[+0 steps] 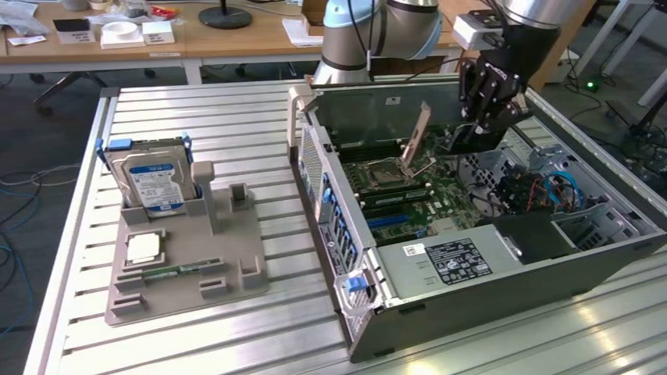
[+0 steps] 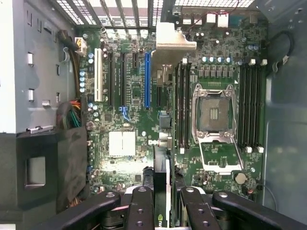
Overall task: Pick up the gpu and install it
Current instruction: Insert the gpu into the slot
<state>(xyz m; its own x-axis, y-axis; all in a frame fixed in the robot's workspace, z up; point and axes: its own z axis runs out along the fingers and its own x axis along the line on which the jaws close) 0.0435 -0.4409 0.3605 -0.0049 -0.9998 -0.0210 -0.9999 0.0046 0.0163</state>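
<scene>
Fingers [image 2: 141,206]: clamped on gpu [image 2: 161,165], above motherboard [image 2: 103,122].
Exterior view: hard drive [image 1: 153,183] at case's [image 1: 501,289] 9 o'clock.
Wrist view: blue slot [image 2: 147,79] alongside gpu.

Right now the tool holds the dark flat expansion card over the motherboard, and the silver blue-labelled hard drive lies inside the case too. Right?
Not quite: the exterior view shows the silver blue-labelled hard drive standing in the grey plastic holder outside the open computer case. The rest holds.
</scene>
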